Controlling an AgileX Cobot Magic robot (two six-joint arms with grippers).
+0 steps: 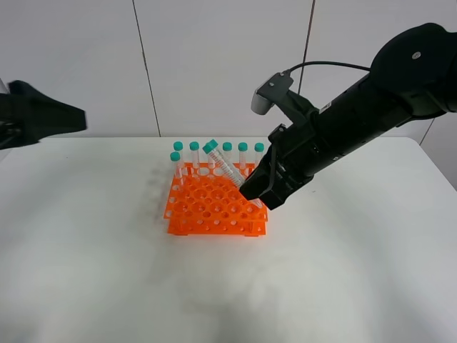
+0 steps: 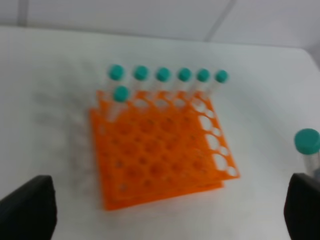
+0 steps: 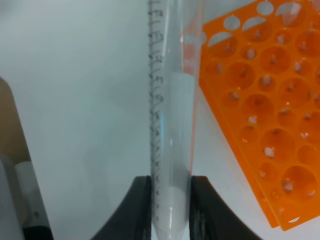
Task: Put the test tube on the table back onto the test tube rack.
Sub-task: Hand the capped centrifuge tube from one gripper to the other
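Right pincer [image 3: 171, 212] grips the test tube [image 3: 172, 125] by its conical end; its long axis runs out ahead of the pincer, tilted, with the test tube rack [image 3: 235, 107] just beside it

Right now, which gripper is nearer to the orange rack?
The right. The right gripper, holding a tube, hovers at the right edge of the rack. The left gripper is far off to the rack's left.
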